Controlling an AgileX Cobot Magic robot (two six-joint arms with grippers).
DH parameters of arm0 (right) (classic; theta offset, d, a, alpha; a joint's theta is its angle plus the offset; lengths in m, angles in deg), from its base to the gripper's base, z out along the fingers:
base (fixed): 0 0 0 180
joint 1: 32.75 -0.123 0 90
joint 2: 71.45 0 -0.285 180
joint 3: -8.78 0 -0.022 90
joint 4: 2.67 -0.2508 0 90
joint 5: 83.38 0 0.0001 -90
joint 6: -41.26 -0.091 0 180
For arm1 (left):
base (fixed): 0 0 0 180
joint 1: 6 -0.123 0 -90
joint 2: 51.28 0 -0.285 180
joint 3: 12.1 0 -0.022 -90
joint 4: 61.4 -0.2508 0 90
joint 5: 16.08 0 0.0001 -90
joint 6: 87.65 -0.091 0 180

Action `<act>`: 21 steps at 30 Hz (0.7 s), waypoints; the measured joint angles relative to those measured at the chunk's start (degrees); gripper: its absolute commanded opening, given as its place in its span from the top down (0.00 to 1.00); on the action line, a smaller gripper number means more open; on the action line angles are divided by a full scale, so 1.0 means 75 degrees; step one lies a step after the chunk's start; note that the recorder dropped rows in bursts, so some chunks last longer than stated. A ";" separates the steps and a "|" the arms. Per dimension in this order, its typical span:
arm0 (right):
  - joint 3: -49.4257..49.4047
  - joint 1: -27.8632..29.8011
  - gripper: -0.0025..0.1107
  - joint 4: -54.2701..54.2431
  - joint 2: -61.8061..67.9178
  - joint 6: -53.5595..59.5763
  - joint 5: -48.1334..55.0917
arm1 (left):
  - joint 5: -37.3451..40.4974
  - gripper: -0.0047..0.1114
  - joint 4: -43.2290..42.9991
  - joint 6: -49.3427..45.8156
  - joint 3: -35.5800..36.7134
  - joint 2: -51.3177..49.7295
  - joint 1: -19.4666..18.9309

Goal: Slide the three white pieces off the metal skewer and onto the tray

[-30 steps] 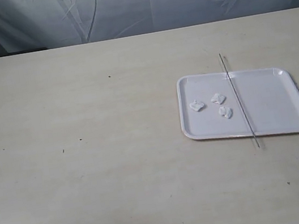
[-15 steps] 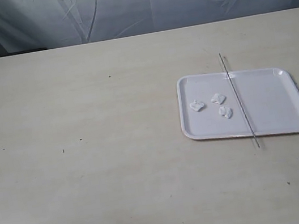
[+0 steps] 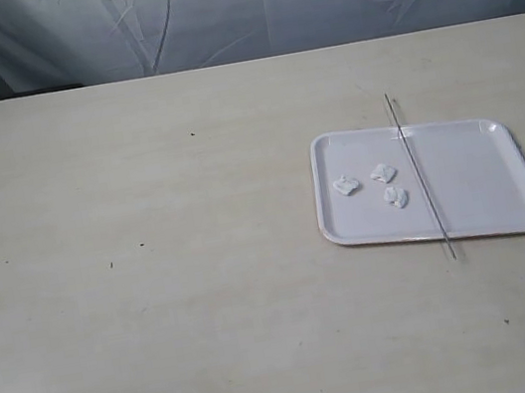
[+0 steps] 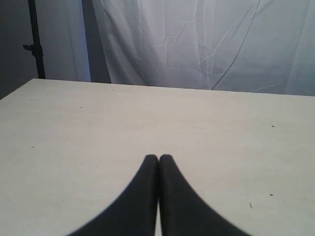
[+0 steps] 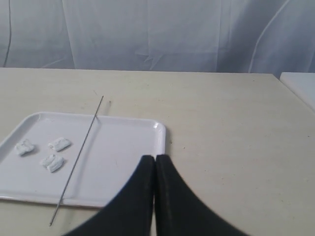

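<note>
Although we look for movement over the last second, we find only the left gripper moving slowly. The three white pieces lie loose on the tray, clustered in its left half in the exterior view, each apart from the others and none threaded on the metal skewer. The skewer rests bare across the tray, just right of the pieces without touching them, both ends overhanging the rim onto the table. We judge from this that the sliding is done and little remains but keeping the arms clear.

Neither arm shows in the exterior view. We see the left gripper clenched, its dark fingers pressed together with nothing between them, over bare table with the tray out of its sight. The right gripper is likewise clenched and empty, held near the tray's edge with pieces and skewer ahead of it.

Around them we see only the wrinkled pale curtain behind the table and a dark stand beyond its edge. Nothing stands in the way. We think the overhanging skewer is the one thing a careless pass could knock.
</note>
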 measured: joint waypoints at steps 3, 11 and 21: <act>0.0000 0.0000 0.98 0.0000 0.0000 -0.0023 0.0000 | 0.0000 0.96 0.0032 -0.0158 0.0000 0.0000 0.0000; 0.0000 0.0000 0.98 0.0000 0.0000 -0.0070 0.0000 | 0.0011 0.96 0.0092 -0.0546 0.0000 0.0000 -0.0097; 0.0000 0.0000 0.98 0.0015 0.0000 -0.0317 0.0014 | 0.0011 0.96 0.0424 -0.0634 0.0000 0.0000 -0.0170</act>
